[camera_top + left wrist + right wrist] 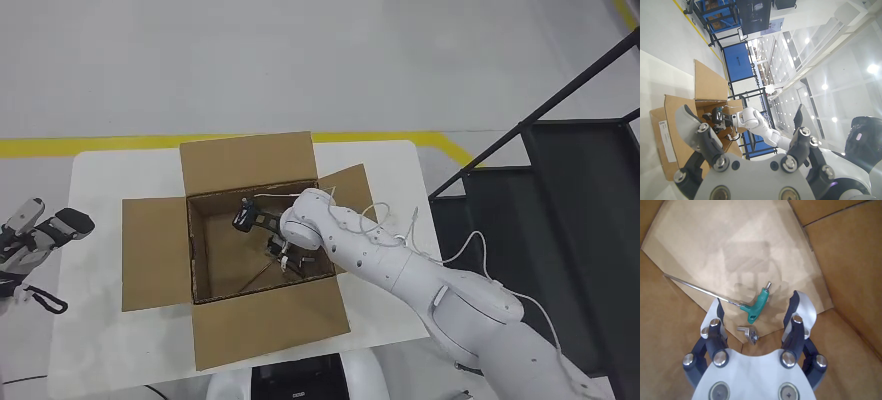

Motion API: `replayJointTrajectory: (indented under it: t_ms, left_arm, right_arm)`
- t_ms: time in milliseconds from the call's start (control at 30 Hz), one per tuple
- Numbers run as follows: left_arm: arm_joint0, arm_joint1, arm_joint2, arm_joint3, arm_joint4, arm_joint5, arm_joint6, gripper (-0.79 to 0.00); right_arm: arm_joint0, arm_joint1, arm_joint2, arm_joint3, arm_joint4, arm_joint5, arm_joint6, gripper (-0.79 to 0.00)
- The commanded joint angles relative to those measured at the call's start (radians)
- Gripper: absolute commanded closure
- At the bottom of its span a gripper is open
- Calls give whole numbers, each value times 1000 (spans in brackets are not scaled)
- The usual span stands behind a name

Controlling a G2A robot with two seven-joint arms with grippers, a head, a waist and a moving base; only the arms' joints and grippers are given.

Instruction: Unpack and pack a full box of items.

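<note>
The right claw [757, 297] hung wide open inside the middle box [245, 160], over a green tool [758, 306]. The left claw [42, 232] waited open at the left edge.

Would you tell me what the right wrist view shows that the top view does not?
Right wrist view: a hex key's green handle and a small metal block on the floor of the box. Top view: the white table, the spread flaps and the left gripper at the table's edge. Both: the box's inside and the right gripper.

My right arm stretched forward, right gripper [757, 296] aimed down, jaws wide. Left gripper [50, 220] out at far side, jaws wide too.
</note>
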Motion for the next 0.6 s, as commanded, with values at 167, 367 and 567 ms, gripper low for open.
replayJointTrajectory:
  t_ms: [167, 367, 567]
  left_arm:
    - [0, 0, 0, 0, 0, 0, 0, -785]
    - [0, 0, 0, 0, 0, 0, 0, -785]
    - [0, 0, 0, 0, 0, 0, 0, -785]
  right_arm:
    - [8, -34, 1, 86, 55, 15, 1, -413]
    - [14, -52, -2, 122, 51, 21, -5, -166]
    - [13, -54, 13, 126, 34, 30, -18, 0]
